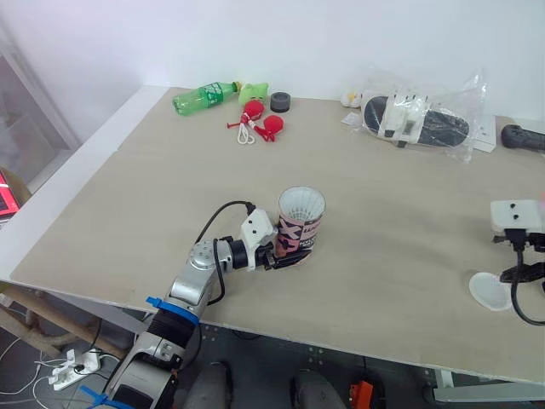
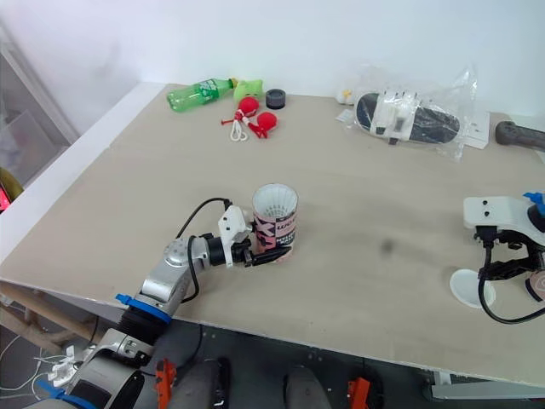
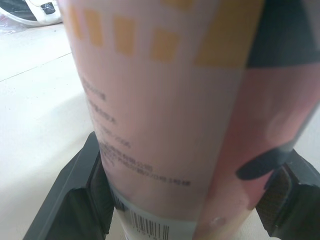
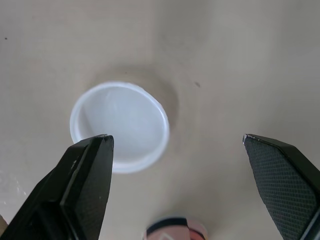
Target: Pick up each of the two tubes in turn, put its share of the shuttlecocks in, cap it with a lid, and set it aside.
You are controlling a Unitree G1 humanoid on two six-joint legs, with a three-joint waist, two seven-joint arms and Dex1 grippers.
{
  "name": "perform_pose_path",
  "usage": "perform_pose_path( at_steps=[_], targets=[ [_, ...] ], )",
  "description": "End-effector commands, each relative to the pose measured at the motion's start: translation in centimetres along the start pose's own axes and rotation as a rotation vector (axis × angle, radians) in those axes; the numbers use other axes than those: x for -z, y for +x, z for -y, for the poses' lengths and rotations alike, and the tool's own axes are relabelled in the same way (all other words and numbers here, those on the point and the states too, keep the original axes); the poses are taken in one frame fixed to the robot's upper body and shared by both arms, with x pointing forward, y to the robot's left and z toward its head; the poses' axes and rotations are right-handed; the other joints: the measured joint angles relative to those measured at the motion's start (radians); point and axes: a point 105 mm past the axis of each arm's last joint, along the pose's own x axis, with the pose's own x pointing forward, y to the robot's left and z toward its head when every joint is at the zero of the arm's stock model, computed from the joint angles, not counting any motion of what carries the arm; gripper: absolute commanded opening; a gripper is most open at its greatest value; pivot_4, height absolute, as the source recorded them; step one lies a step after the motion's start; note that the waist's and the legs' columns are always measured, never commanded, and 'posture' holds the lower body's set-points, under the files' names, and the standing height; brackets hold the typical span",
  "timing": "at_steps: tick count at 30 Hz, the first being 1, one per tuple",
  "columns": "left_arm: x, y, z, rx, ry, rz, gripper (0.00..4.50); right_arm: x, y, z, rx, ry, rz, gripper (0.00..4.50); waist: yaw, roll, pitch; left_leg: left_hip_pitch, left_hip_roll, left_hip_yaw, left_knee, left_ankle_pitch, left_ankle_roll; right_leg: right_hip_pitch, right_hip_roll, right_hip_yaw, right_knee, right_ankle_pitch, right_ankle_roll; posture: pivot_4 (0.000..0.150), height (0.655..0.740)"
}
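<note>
Left gripper (image 1: 284,258) clasps the upright tube (image 1: 300,223) near its base.

I counted one tube (image 1: 301,226) upright on the counter (image 1: 153,187), and the end of a second tube (image 4: 173,229) showed near the lid (image 1: 491,290), of which there was one. At the far edge lay one green bottle (image 1: 204,95), one black ring (image 1: 280,102), two red balls (image 1: 254,109) and one clear bag (image 1: 421,119).
</note>
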Motion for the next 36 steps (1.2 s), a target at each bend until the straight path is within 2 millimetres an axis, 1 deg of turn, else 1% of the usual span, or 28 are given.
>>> perform_pose_path(
  at_steps=[1,5,8,11,16,18,29,32,34,36],
  targets=[
    [0.9,0.1,0.5,0.008,-0.01,-0.032,3.06,0.1,-0.2,-0.1,-0.034,0.021,0.008,4.43,0.0,0.0,0.0,0.0,0.0,0.0,0.0,0.0,0.0,0.0,0.0,0.0,0.0,0.0,0.0,0.15,0.74],
    [0.9,0.1,0.6,0.009,-0.013,-0.033,3.06,0.6,0.7,-0.3,-0.063,0.046,-0.006,4.43,0.0,0.0,0.0,0.0,0.0,0.0,0.0,0.0,0.0,0.0,0.0,0.0,0.0,0.0,0.0,0.15,0.74],
    [0.9,0.1,0.7,0.009,-0.013,-0.035,3.06,0.5,1.1,-0.4,-0.076,0.049,-0.004,4.43,0.0,0.0,0.0,0.001,0.0,0.0,0.0,0.0,0.0,0.001,0.0,0.0,0.0,0.0,0.0,0.15,0.74],
    [0.9,0.1,0.7,0.008,-0.014,-0.037,3.06,1.1,1.4,-0.6,-0.083,0.041,-0.048,4.43,0.0,0.0,0.0,0.001,0.0,0.0,0.0,0.0,0.0,0.001,0.0,0.0,0.0,0.0,0.0,0.15,0.74],
    [0.9,0.1,0.6,0.007,-0.016,-0.039,3.06,1.6,2.2,-0.7,-0.083,0.075,-0.071,4.43,0.0,0.0,0.0,0.001,0.0,0.0,0.0,0.0,0.0,0.001,0.0,0.0,0.0,0.0,0.0,0.15,0.74],
    [0.9,0.1,0.6,0.008,-0.016,-0.041,3.06,2.2,2.6,-0.7,-0.068,0.079,-0.111,4.43,0.0,0.0,0.0,0.001,0.0,0.0,0.0,0.0,0.0,0.002,0.0,0.0,0.0,0.0,0.0,0.15,0.74],
    [1.0,0.0,0.5,0.005,-0.017,-0.051,3.06,1.3,4.2,-1.4,-0.133,0.107,-0.055,4.43,0.0,0.0,0.0,0.004,0.0,-0.001,0.0,0.0,0.0,0.004,0.001,0.0,0.0,0.0,0.0,0.15,0.74],
    [1.0,-0.1,0.5,0.001,-0.018,-0.053,3.06,1.3,4.4,-1.5,-0.136,0.115,-0.051,3.65,0.0,0.0,0.0,0.004,0.0,-0.001,0.0,0.0,0.0,0.005,0.001,0.0,0.0,0.0,0.0,0.15,0.74],
    [1.0,-0.2,0.4,-0.002,-0.018,-0.055,3.06,1.3,4.4,-1.4,-0.135,0.116,-0.054,2.78,0.0,0.0,-0.001,0.005,0.0,-0.001,0.0,0.0,0.0,0.005,0.001,0.0,0.0,0.0,0.0,0.15,0.74],
    [1.1,-0.2,0.4,-0.004,-0.017,-0.057,3.06,1.3,4.4,-1.4,-0.134,0.116,-0.055,2.26,0.0,-0.001,-0.001,0.005,0.0,-0.001,0.0,0.0,0.0,0.005,0.001,-0.001,0.0,0.0,0.0,0.15,0.74]
  ],
)
